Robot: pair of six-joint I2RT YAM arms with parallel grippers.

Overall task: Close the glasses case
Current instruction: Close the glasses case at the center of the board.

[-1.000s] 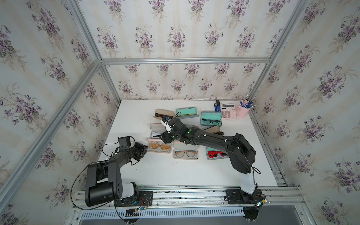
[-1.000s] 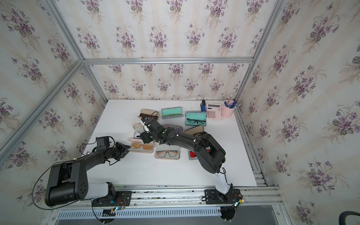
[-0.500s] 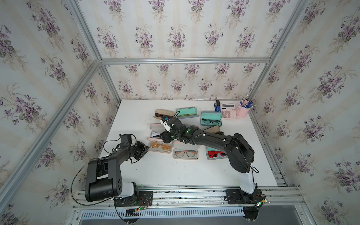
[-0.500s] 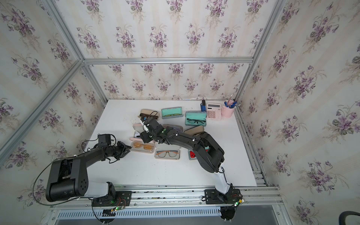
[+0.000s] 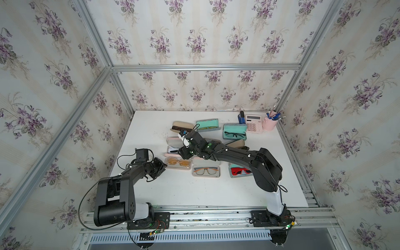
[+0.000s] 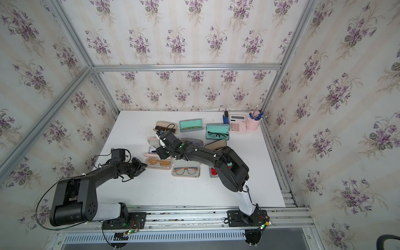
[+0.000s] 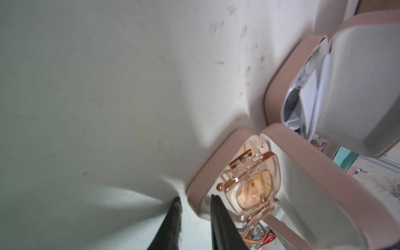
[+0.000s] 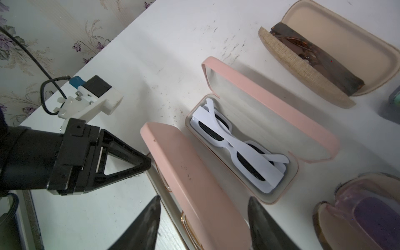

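Left end effector (image 7: 194, 203) closing on pink glasses case (image 7: 195, 190) rim, right end effector (image 8: 203, 205) apart astride its lid

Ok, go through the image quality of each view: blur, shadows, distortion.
Both top views: sharp, evenly lit, frame rails straight. Left wrist: soft focus, the table bulges, a dark shadow beside the pink case. Right wrist: crisp on the white sunglasses, near fingertips blurred.

I count nine glasses cases (image 5: 206, 171), one calculator (image 5: 253, 123), one pink pen cup (image 5: 269, 124), one blue stapler (image 5: 241, 116) on my table (image 5: 194, 192).
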